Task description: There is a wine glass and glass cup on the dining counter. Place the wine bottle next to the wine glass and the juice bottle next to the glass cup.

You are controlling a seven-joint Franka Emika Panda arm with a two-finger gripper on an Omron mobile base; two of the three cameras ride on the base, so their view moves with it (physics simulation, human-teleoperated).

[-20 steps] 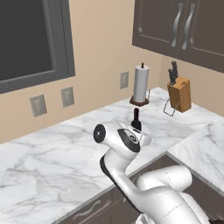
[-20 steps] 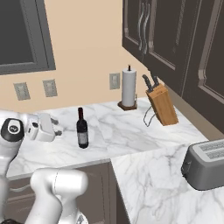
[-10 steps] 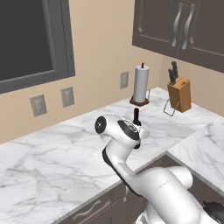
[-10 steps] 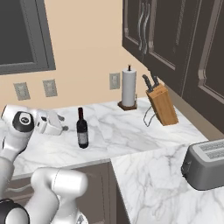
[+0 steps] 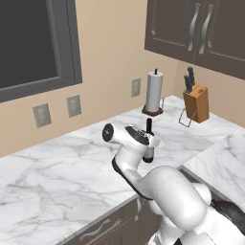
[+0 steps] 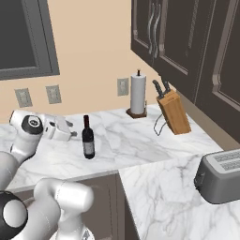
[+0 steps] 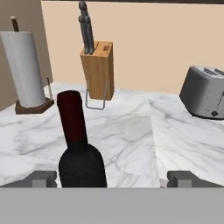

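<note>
Toaster (image 6: 219, 180) in right base view; left base has wine bottle (image 5: 149, 141) half-hidden.

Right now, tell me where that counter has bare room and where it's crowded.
Bare marble runs between the wine bottle and the knife block, and again in front of the toaster. It is crowded at the back wall, where the paper towel holder stands by the knife block, and around the bottle, where the open gripper sits.

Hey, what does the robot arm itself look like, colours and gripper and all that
The arm is glossy white with rounded, bulbous links and dark round caps at the joints. Its hand is white, and the gripper ends in two small, blocky grey fingertips. No cables show.
</note>
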